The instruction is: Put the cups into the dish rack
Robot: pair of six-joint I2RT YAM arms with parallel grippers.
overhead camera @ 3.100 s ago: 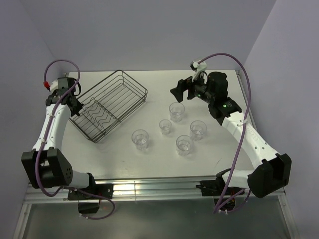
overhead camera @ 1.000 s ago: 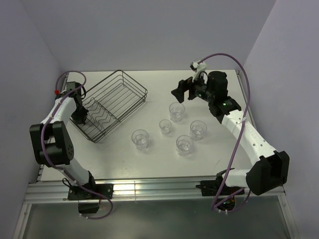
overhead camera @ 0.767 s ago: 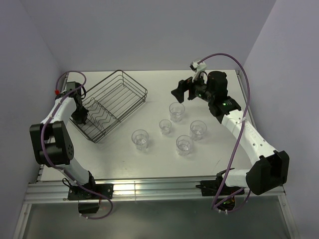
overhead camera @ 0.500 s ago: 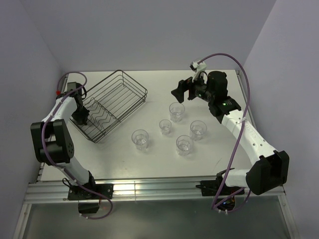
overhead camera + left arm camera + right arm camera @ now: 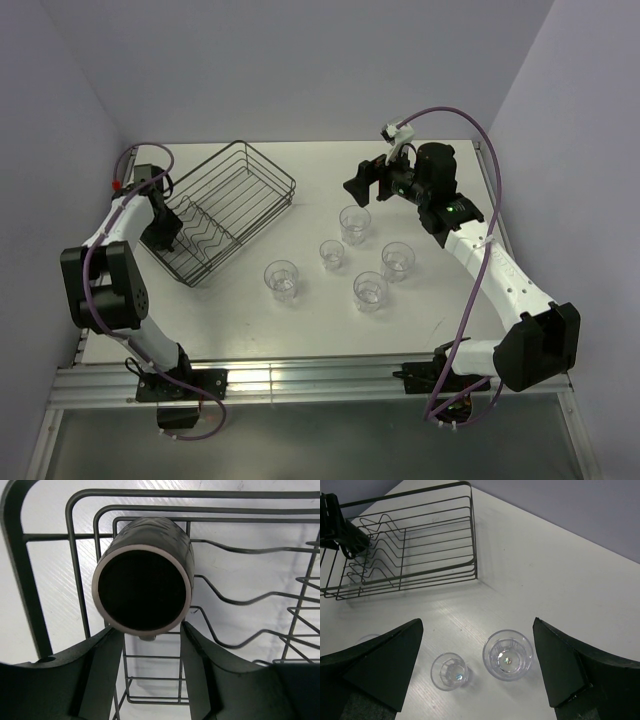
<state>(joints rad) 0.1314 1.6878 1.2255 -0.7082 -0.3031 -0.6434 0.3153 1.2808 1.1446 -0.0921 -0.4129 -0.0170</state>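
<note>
The dark brown mug stands upright in the left end of the black wire dish rack, its mouth facing the left wrist camera. My left gripper is open, its fingertips just short of the mug's rim on either side; in the top view it is at the rack's left end. Several clear ribbed glasses stand on the table. My right gripper hovers open and empty above the farthest glass, with a smaller glass to its left.
The rack's wavy wire dividers run to the right of the mug. The rack lies up and to the left of the glasses in the right wrist view. Lilac walls close in the table at the back and both sides.
Over three seconds my left arm has come down at the rack's left end. In the last second it barely shifts. The right arm and the glasses have not moved.
</note>
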